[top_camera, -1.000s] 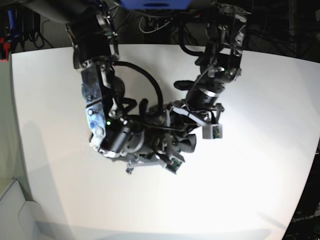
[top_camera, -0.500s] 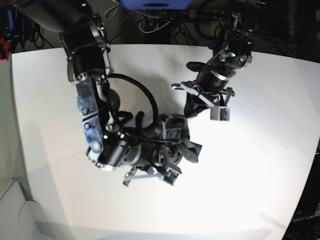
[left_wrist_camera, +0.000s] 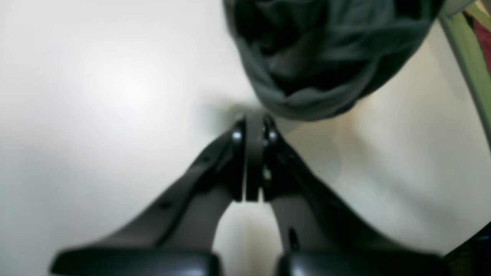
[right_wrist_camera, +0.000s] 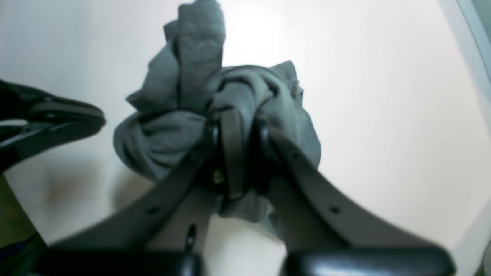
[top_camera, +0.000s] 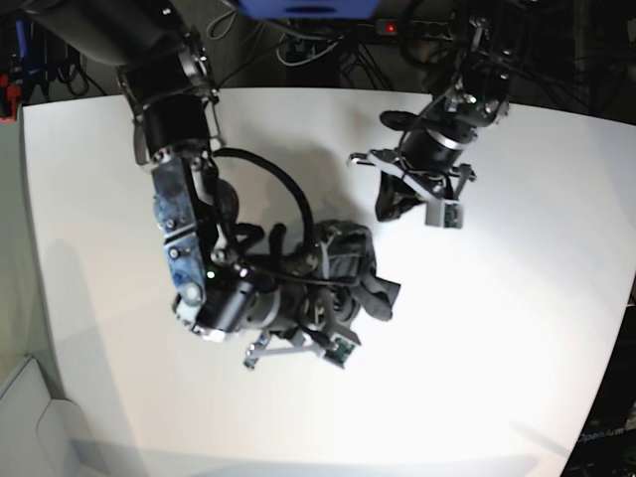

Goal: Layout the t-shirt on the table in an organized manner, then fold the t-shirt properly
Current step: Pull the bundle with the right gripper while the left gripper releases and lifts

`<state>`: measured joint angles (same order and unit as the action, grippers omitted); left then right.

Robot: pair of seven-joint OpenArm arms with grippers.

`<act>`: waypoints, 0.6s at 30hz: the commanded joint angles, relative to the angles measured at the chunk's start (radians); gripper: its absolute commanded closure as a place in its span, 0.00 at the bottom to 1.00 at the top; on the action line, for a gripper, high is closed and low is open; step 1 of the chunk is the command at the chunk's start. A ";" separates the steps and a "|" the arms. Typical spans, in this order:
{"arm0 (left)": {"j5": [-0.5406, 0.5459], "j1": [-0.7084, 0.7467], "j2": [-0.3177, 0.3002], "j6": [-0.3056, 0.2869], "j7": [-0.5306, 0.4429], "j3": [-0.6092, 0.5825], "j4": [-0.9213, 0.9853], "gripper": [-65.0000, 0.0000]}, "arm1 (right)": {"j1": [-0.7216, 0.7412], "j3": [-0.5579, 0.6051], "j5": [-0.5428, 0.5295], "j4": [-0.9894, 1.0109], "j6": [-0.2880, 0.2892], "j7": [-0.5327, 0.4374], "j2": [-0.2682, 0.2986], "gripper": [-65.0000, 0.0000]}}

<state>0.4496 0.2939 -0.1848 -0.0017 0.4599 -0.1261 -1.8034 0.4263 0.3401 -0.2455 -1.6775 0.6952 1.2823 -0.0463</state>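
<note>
The dark grey t-shirt (top_camera: pixel 355 260) hangs in a crumpled ball above the middle of the white table (top_camera: pixel 497 348). In the right wrist view my right gripper (right_wrist_camera: pixel 236 124) is shut on a bunched fold of the t-shirt (right_wrist_camera: pixel 180 126), and cloth bulges around both fingers. My left gripper (left_wrist_camera: pixel 253 124) is shut with nothing between its fingers, and the t-shirt (left_wrist_camera: pixel 322 57) sits just beyond its tips, apart from them. In the base view the left gripper (top_camera: pixel 391 205) hangs above the table, behind and to the right of the bundle. The right gripper's tips are hidden there by cloth and arm.
The right arm (top_camera: pixel 184 229) reaches in from the back left over the table. Dark cables and equipment (top_camera: pixel 318 40) line the far edge. A pale grey surface (top_camera: pixel 25 417) lies beyond the table's near left corner. The left gripper's finger (right_wrist_camera: pixel 50 119) shows left of the bundle in the right wrist view.
My left arm has pulled back from the bundle toward the far right and no longer touches the t-shirt. The right gripper keeps its hold on the cloth, barely shifted.
</note>
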 commanded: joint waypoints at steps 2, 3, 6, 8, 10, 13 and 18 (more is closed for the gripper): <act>0.004 -0.002 -0.020 -0.005 -0.025 0.001 -0.025 0.99 | 0.050 0.003 -0.010 0.044 0.003 -0.037 0.001 1.00; 0.004 0.003 -0.028 -0.005 -0.025 0.001 -0.025 0.99 | 0.062 0.003 -0.010 0.086 0.003 -0.046 0.001 1.00; 0.004 0.024 -0.045 -0.005 -0.025 0.023 -0.051 0.99 | 0.108 0.003 -0.010 0.204 0.003 -0.071 -0.002 1.00; 0.004 0.041 -0.045 -0.005 -0.025 0.052 -0.075 0.99 | 0.133 0.014 -0.012 0.267 0.003 -0.089 -0.004 1.00; 0.004 0.047 -0.045 -0.005 -0.023 0.076 -0.094 0.99 | 0.162 0.044 -0.012 0.317 0.003 -0.120 -0.004 1.00; 0.004 0.052 -0.045 -0.005 -0.017 0.098 -0.112 0.99 | 0.191 0.072 -0.010 0.350 0.003 -0.149 0.001 0.99; 0.002 0.075 -0.046 -0.005 -0.022 0.098 -0.111 0.99 | 0.220 0.057 -0.010 0.365 0.003 -0.137 0.006 0.79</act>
<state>0.4496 0.3653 -0.2268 -0.0025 0.4625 -0.0288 -1.8980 0.6140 0.4004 -0.2440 -1.2919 0.6952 1.1606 -0.0330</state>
